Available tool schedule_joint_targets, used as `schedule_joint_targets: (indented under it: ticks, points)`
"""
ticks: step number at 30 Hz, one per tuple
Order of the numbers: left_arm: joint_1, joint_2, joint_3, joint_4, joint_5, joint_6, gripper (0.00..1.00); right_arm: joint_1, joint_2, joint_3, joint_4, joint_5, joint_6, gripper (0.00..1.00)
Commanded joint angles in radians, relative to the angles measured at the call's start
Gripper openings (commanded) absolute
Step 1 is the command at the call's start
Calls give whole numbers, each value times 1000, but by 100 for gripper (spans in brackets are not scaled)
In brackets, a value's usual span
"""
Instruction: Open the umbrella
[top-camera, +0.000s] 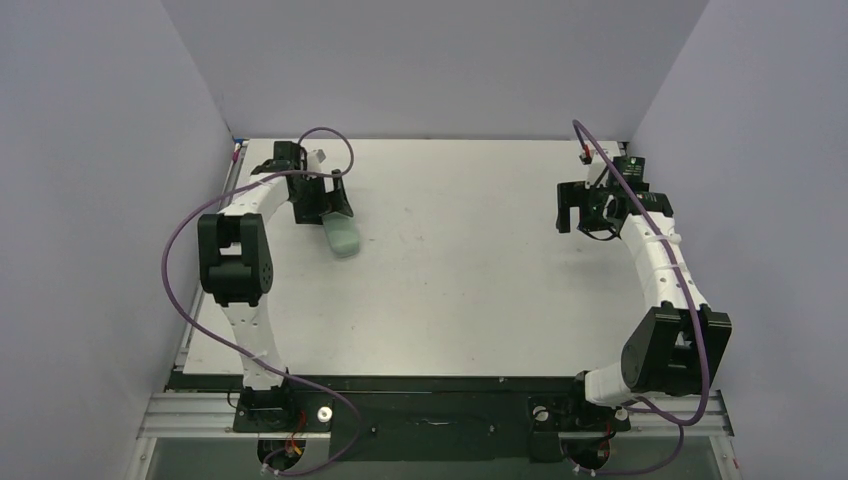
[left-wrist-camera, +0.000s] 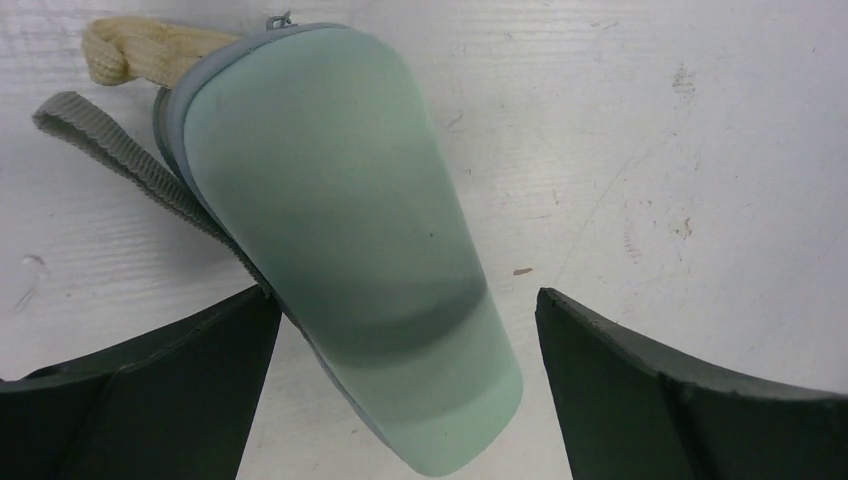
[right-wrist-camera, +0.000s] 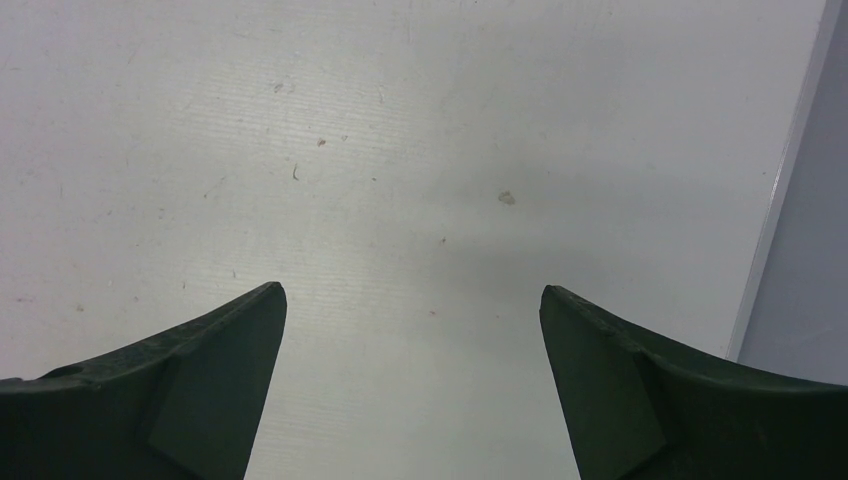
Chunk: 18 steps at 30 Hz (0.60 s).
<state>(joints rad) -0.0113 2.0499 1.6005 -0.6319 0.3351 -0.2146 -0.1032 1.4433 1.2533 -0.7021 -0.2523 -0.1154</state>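
The umbrella is bundled in a pale mint-green oblong pouch (top-camera: 343, 238) lying on the white table at the back left. In the left wrist view the pouch (left-wrist-camera: 340, 230) lies between my open fingers, with a grey webbing strap (left-wrist-camera: 120, 160) and a tan cord (left-wrist-camera: 135, 48) at its far end. My left gripper (top-camera: 326, 208) is open over the pouch's rear end, its jaws on either side and apart from it (left-wrist-camera: 405, 315). My right gripper (top-camera: 578, 210) is open and empty over bare table at the back right (right-wrist-camera: 412, 300).
Grey walls enclose the table on the left, back and right. The right wall's base (right-wrist-camera: 790, 200) runs close beside my right gripper. The table top (top-camera: 470, 270) is white with small scuff marks.
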Motion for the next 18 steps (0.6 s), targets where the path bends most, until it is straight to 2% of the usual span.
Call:
schedule_joint_targets:
  ticks: [1, 11, 18]
  points:
    - [-25, 43, 51, 84, 149, 50, 93, 5, -32, 46, -27, -17, -34, 93]
    - [-271, 71, -3, 70, 146, 227, 69, 3, -43, 29, -43, -32, -40, 93]
    - [-551, 67, -56, 39, 96, 447, 66, 2, -66, -18, -63, -58, -71, 92]
